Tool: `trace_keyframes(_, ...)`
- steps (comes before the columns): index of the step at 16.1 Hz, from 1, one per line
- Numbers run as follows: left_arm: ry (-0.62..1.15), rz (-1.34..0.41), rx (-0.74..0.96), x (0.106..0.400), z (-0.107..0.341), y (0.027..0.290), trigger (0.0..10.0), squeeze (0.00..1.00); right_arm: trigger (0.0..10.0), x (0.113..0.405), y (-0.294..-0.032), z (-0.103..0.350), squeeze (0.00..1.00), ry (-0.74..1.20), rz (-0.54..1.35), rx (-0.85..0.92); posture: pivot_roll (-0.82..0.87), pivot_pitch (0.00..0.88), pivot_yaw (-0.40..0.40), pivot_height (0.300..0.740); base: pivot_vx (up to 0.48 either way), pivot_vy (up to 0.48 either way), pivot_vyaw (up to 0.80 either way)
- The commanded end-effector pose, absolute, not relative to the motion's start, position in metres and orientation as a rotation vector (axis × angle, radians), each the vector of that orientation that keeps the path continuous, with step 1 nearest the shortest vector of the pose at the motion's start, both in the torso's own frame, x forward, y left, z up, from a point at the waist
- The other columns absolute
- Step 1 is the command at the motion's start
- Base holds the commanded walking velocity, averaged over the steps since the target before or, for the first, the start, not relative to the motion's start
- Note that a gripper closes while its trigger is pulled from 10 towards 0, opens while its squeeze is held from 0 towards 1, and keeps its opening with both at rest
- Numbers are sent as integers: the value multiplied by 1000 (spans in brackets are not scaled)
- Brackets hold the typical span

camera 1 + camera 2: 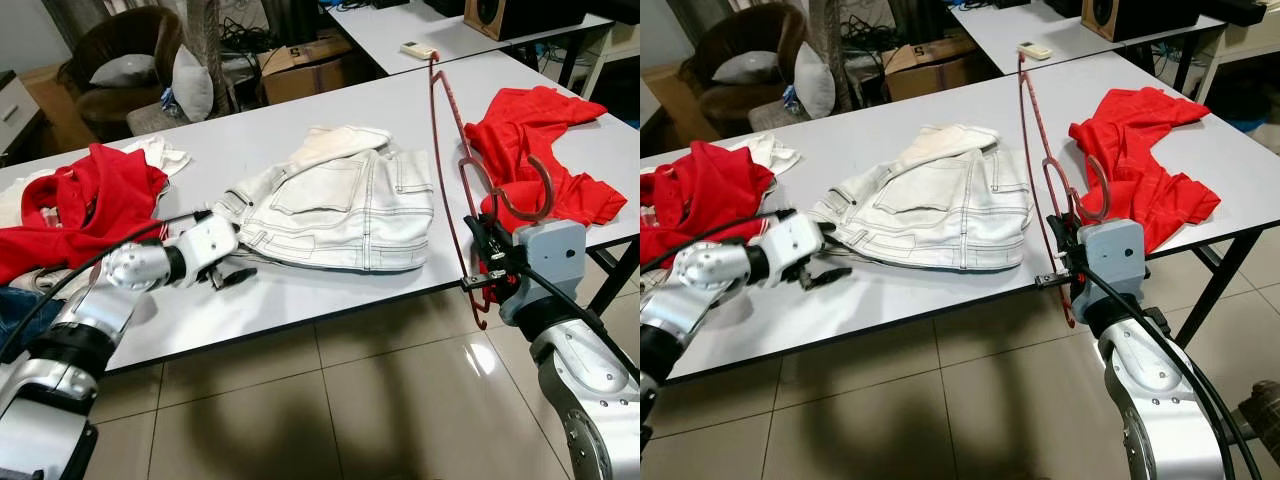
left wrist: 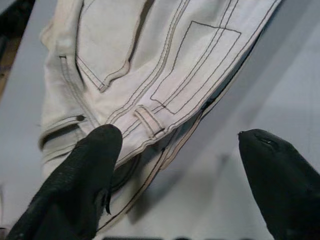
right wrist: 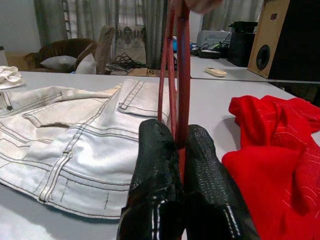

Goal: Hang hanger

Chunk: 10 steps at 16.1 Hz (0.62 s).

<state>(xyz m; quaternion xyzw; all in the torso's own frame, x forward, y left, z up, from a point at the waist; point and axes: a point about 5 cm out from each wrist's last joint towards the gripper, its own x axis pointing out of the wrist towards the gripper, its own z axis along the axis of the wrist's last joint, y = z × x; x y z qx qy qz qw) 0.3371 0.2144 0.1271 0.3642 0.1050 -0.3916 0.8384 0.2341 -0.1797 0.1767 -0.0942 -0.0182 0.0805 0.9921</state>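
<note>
The right gripper (image 3: 177, 150) stands at the near right edge of the white table (image 1: 300, 300), its two black fingers pressed together on the thin red hanger (image 1: 445, 170), which it holds upright. The hanger's wire rises from the table edge toward the far side, and its hook curls in front of the red garment (image 1: 540, 150) lying on the right of the table. Over on the left, the left gripper (image 2: 180, 165) hovers just above the tabletop with its fingers (image 2: 85, 185) spread wide and nothing between them, at the near left corner of the white denim garment (image 1: 340, 200) that lies flat in the middle of the table. Another red garment (image 1: 80, 205) is heaped at the left end, with a piece of white cloth (image 1: 160, 155) just behind it. Beyond the table there is a brown armchair (image 1: 125, 60) with cushions, a cardboard box (image 1: 305, 65) on the floor, and a second table carrying a remote control (image 1: 418, 50).
</note>
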Motion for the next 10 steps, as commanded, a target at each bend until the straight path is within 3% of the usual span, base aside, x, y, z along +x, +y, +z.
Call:
trace_keyframes(1,96,-849,772,338,138,200,10000,1000,10000,237,-176,176,0,-44,173,-180,-146,0,198,740,0,0,0)
trace_keyframes(5,20,-915,718,337,121,149,10000,1000,10000,239,-172,177,0,-55,169,-178,-166,0,228,740,0,0,0)
trace_keyframes(6,39,-906,719,338,112,136,10000,235,10000,238,-172,178,0,-60,166,-187,-177,0,236,740,0,0,0)
trace_keyframes(7,47,-900,742,339,108,132,10000,0,10000,238,-172,178,0,-61,159,-183,-183,0,241,740,0,0,0)
trace_keyframes(10,73,-819,840,346,98,122,10000,0,10000,236,-171,177,0,-65,141,-179,-201,0,256,740,0,0,0)
